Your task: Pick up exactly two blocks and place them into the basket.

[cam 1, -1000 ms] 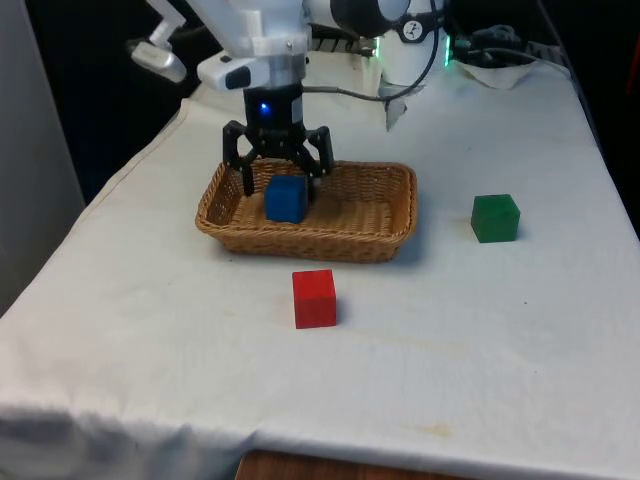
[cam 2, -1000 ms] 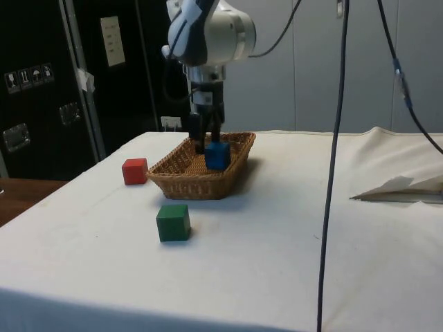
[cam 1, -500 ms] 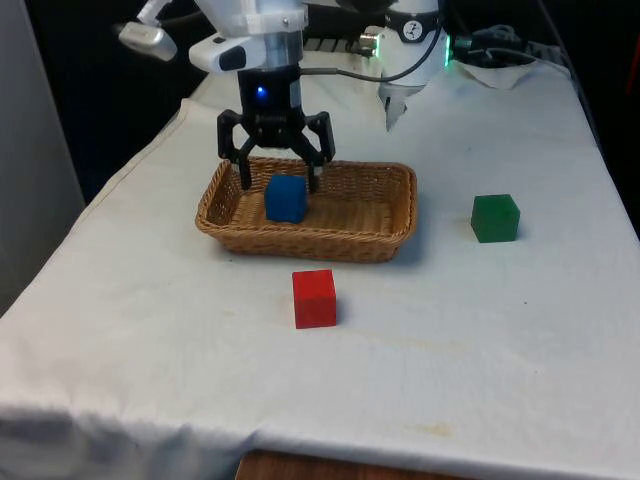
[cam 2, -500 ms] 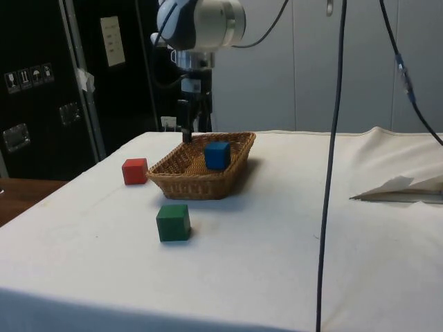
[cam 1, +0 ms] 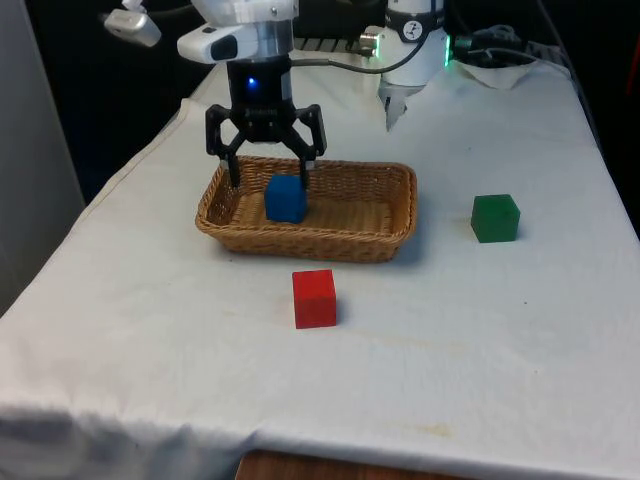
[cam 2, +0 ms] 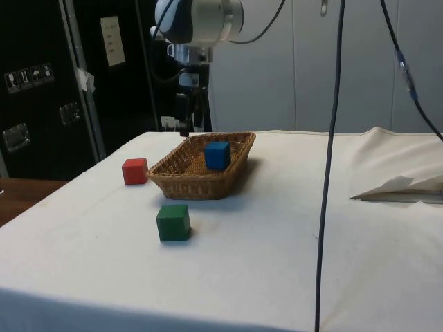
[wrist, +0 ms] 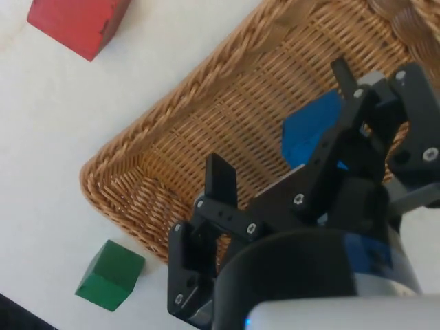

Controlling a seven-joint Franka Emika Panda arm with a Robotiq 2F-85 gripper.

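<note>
Hand (cam 1: 265, 172) pointing straight down from the white arm, fingers spread wide and empty, hanging above the far end of the basket (cam 1: 372, 243) toward the front view's left, clear of the rim. Side view has the hand (cam 2: 185, 128) up behind the basket's (cam 2: 181, 183) far edge, with nothing between the fingers. Wrist view looks down past the hand (wrist: 282, 117) into the basket (wrist: 199, 89), both fingers apart with the weave showing between them. Blue block (cam 1: 286, 198) sits loose on the basket floor, in the half toward the front view's left, just below and in front of the fingertips, not touched; also seen in the side view (cam 2: 217, 154) and wrist view (wrist: 309, 134). Red block (cam 1: 314, 298) on the table (cam 1: 150, 330) just in front of the basket, apart from it. Green block (cam 1: 495, 217) on the table off toward the front view's right, well apart from the basket. Versus a second ago: the hand was low around the blue block inside the basket with fingers either side; now it is raised above the rim and shifted a bit toward the front view's left. Blue block in the same spot, red and green blocks unmoved.
</note>
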